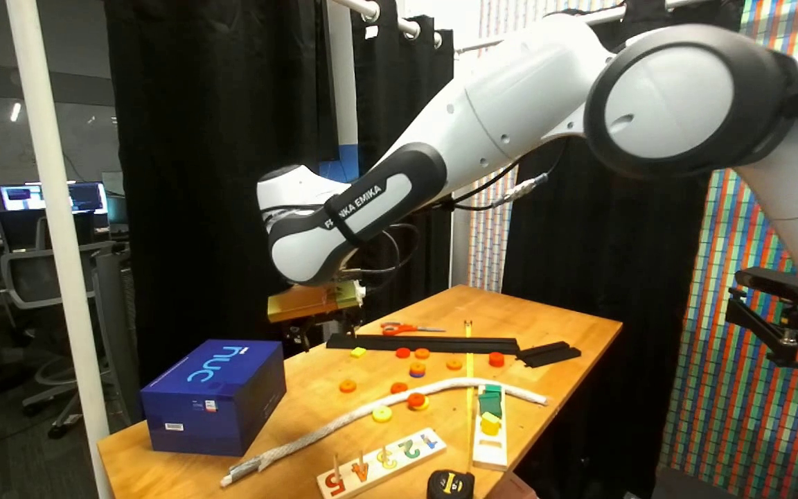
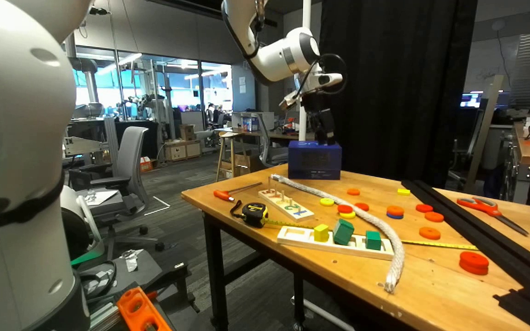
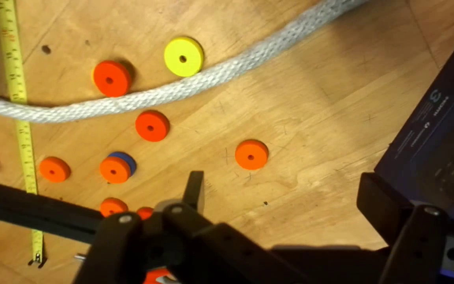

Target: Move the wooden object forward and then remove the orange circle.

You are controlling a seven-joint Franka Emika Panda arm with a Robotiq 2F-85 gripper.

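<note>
Wrist view: gripper spread wide, lone orange ring at 9 o'clock of blue box. Number board: both exterior views only.

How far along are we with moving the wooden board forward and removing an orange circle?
Possibly done: removal, since an orange circle lies on the table, off the numbered board; several do, so which is meant is unclear. Under way: nothing held; the hand is open. Left: perhaps the board's forward move, which these views cannot confirm.

Blue box lower left in an exterior view, white rope lower centre, tape measure bottom edge.
</note>
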